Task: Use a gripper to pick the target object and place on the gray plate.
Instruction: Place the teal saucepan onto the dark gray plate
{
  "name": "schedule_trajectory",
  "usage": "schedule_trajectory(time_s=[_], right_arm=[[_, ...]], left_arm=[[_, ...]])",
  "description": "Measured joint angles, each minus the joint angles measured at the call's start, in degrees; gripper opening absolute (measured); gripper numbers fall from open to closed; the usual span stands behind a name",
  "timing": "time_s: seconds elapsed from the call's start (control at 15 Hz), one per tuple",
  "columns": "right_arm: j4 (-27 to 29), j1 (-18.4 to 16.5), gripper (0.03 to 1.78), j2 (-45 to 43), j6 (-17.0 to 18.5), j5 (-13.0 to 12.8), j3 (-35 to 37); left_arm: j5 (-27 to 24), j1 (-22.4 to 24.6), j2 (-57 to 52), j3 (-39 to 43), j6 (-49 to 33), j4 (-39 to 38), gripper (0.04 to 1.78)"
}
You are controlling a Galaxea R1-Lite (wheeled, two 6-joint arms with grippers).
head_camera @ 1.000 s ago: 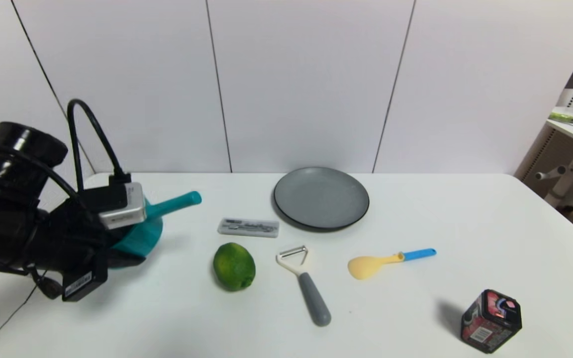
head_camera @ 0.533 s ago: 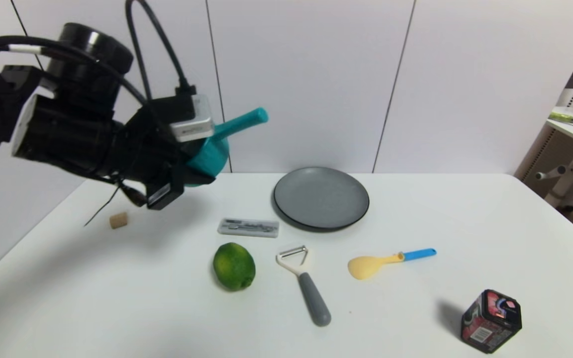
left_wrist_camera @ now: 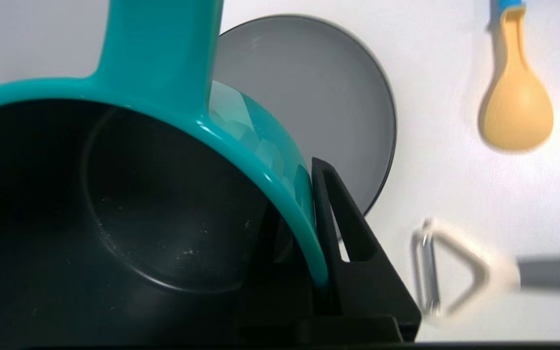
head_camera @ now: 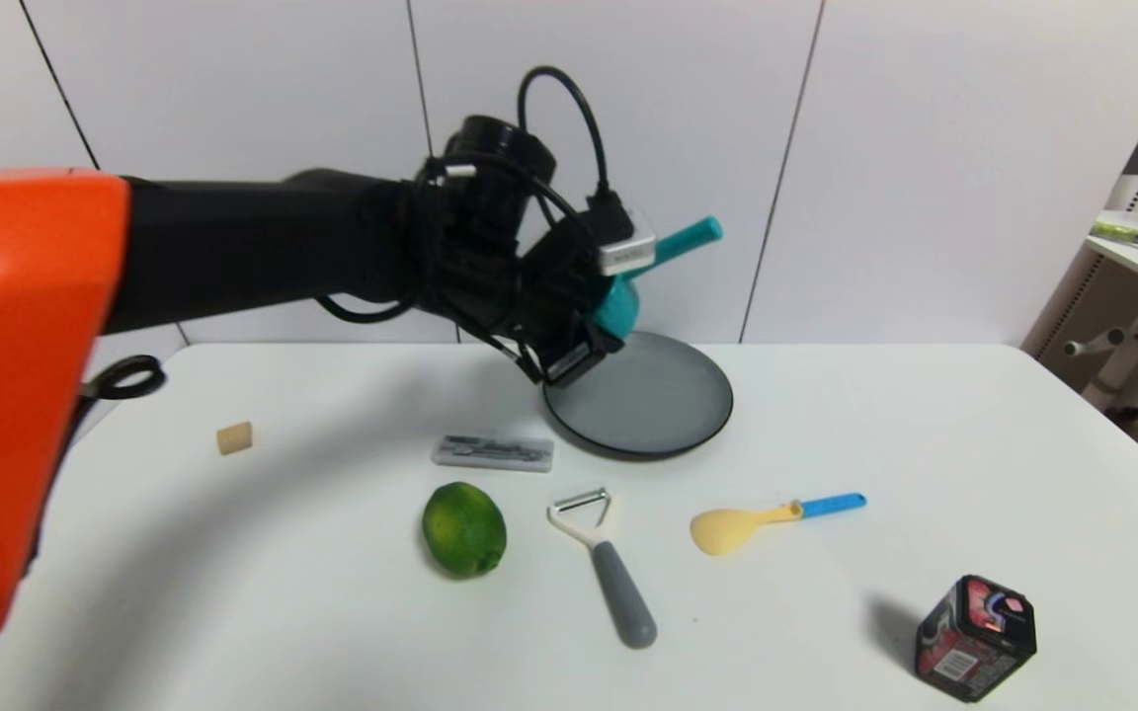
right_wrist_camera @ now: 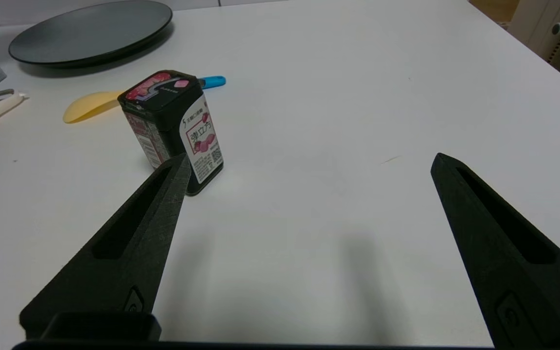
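Note:
My left gripper (head_camera: 597, 334) is shut on the rim of the teal saucepan (head_camera: 620, 301) and holds it in the air over the near-left part of the gray plate (head_camera: 663, 400). The pan's handle (head_camera: 685, 240) points up and right. In the left wrist view the pan's wall (left_wrist_camera: 241, 131) is pinched between my jaws, one finger (left_wrist_camera: 343, 228) outside and one inside the dark bowl, with the plate (left_wrist_camera: 309, 97) below. My right gripper (right_wrist_camera: 309, 194) is open and empty, low over the table near a small tin; it is out of the head view.
On the table are a gray case (head_camera: 493, 452), a lime (head_camera: 464, 528), a peeler (head_camera: 609, 568), a yellow spoon with a blue handle (head_camera: 772, 518), a black and red tin (head_camera: 976, 637), and a small tan block (head_camera: 234, 436).
My left arm lifted the saucepan from the table's left side, then carried it right and away from me to above the plate. A tan block it hid now shows.

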Motion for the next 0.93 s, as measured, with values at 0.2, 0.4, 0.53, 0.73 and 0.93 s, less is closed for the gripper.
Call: schedule_trajectory(time_s=[0.2, 0.4, 0.53, 0.73, 0.93], right_arm=[[0.0, 0.0, 1.71, 0.0, 0.0, 0.0, 0.0], [0.0, 0.0, 1.71, 0.0, 0.0, 0.0, 0.0], [0.0, 0.0, 1.71, 0.0, 0.0, 0.0, 0.0], [0.0, 0.0, 1.71, 0.0, 0.0, 0.0, 0.0], [0.0, 0.0, 1.71, 0.0, 0.0, 0.0, 0.0]], left_arm=[[-0.1, -1.5, 7.0, -1.2, -1.5, -10.4, 0.14], [-0.2, -2.0, 11.2, -1.4, -2.6, -16.5, 0.14], [-0.1, -1.9, 12.5, -1.5, -3.8, -16.7, 0.42], [0.1, -1.9, 13.0, -1.6, -3.7, -16.6, 0.83], [0.2, -1.4, 11.9, -1.5, -3.6, -16.4, 1.11]])
